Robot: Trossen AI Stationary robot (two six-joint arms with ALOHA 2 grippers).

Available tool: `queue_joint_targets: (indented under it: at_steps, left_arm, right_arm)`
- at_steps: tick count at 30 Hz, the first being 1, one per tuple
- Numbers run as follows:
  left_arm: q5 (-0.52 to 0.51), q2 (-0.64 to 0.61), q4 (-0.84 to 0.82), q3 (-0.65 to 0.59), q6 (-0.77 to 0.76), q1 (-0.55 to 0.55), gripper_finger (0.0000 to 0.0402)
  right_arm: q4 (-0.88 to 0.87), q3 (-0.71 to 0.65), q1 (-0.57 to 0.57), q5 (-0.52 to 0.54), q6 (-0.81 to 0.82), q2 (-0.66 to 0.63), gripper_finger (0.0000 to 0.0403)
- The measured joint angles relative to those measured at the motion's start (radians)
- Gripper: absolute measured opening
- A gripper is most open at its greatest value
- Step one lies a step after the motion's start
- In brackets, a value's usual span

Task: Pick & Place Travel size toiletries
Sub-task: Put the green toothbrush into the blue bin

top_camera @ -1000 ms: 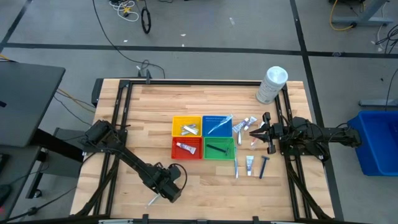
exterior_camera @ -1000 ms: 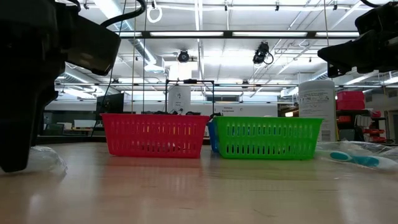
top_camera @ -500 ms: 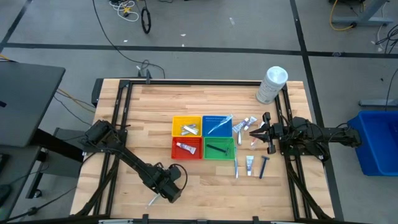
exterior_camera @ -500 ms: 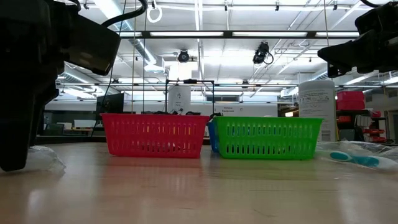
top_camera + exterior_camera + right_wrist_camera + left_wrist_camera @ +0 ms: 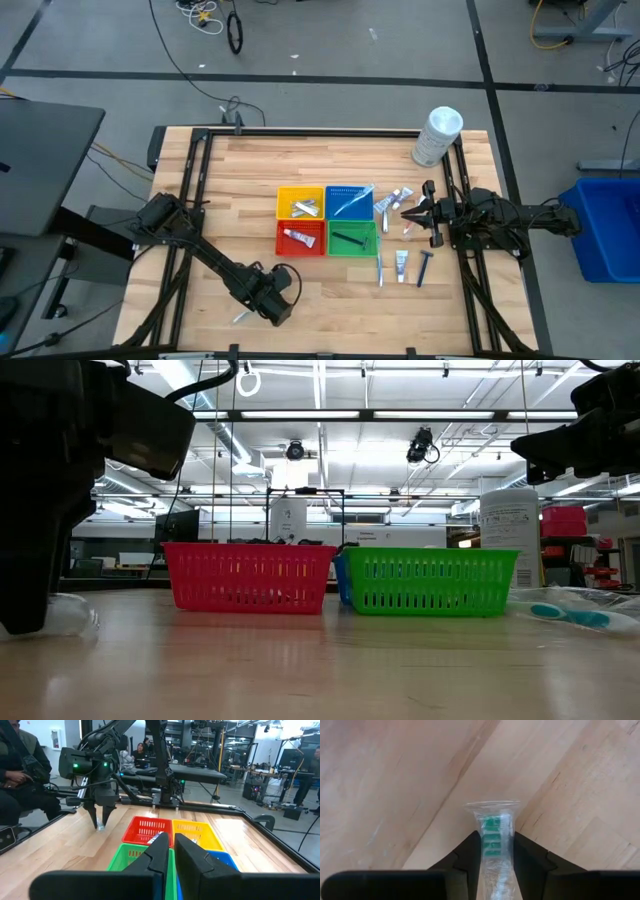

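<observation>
A toothbrush in a clear wrapper [image 5: 495,832], with a green head, lies on the wood near the table's near left corner [image 5: 240,317]. My left gripper [image 5: 496,855] points down over it and is shut on it. In the low view the gripper is the dark mass at the left [image 5: 25,610], with the wrapper [image 5: 72,616] beside it. My right gripper [image 5: 172,851] is shut and holds nothing. It waits level at the table's right edge [image 5: 408,211]. Loose tubes [image 5: 400,197], a toothbrush [image 5: 380,270], a tube [image 5: 401,264] and a razor [image 5: 424,268] lie right of the baskets. My left gripper pinches the wrapped toothbrush between its two fingers [image 5: 470,852], on the wrapper's two long sides at the green head [image 5: 493,840]. The fingers come from above, pointing down, and lie across the toothbrush. The toothbrush lies flat on the table, its flared wrapper end [image 5: 492,806] past the fingertips.
Yellow [image 5: 300,202], blue [image 5: 349,201], red [image 5: 300,238] and green [image 5: 352,239] baskets stand together at mid table, each with items inside. A large white cylindrical container [image 5: 437,136] stands at the far right corner. Bare wood surrounds my left gripper.
In the low view, the clear wrapper beside my left gripper has drawn in a little toward the fingers. In the high view, the toothbrush's free end has shifted slightly. Both arms have kept still.
</observation>
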Motion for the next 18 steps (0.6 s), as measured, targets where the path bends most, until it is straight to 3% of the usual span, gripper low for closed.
queue_joint_targets:
  at_steps: [7,18]
  left_arm:
    - [0.001,0.0,0.001,0.0,0.007,0.0,0.0103]
    - [0.086,-0.037,-0.052,0.058,0.051,0.001,0.0101]
  right_arm:
    - [0.0,0.0,0.0,0.0,0.0,0.0,0.0041]
    - [0.0,0.0,0.0,0.0,0.0,0.0,0.004]
